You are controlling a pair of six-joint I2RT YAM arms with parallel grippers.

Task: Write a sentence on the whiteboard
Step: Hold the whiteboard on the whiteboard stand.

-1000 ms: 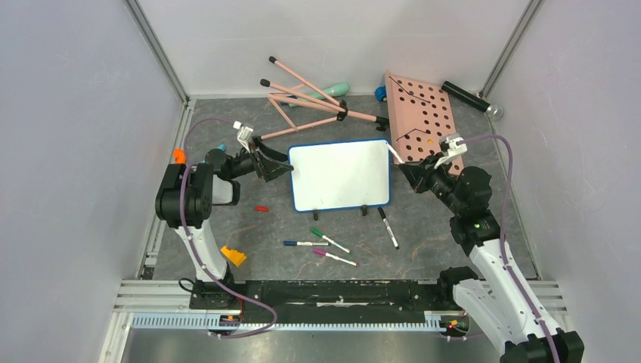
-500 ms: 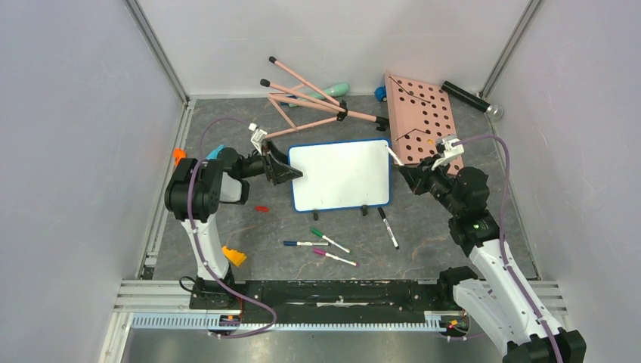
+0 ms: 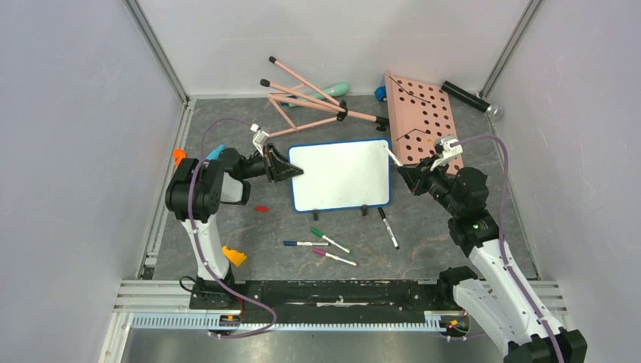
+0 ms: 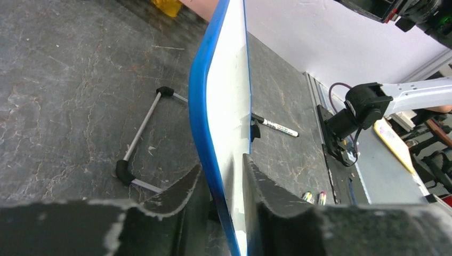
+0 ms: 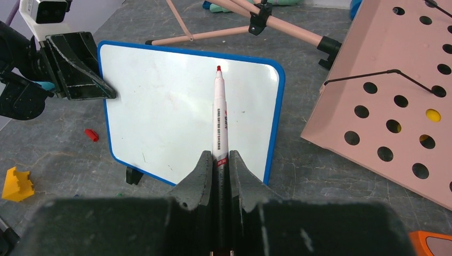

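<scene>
The whiteboard [image 3: 340,174], blue-rimmed and on little black feet, stands mid-table; no sentence shows on its face [image 5: 176,112], only faint smudges. My left gripper [image 3: 291,172] is at the board's left edge, and the left wrist view shows its jaws [image 4: 223,162] closing over the blue rim [image 4: 198,106], one finger on each side. My right gripper [image 3: 401,168] hovers at the board's right edge, shut [image 5: 217,154] on a red-tipped marker [image 5: 219,112]. The uncapped tip is over the upper right corner of the board, well above its surface.
A pink perforated pegboard [image 3: 422,117] leans at the back right, with pink tripod legs [image 3: 310,98] behind the board. In front lie several loose markers [image 3: 329,240], a black marker [image 3: 388,228], a red cap [image 3: 261,208] and a yellow block [image 3: 233,255].
My left gripper moved right to the board's left edge and is closing its jaws over the rim. The right gripper with the marker barely moved.
</scene>
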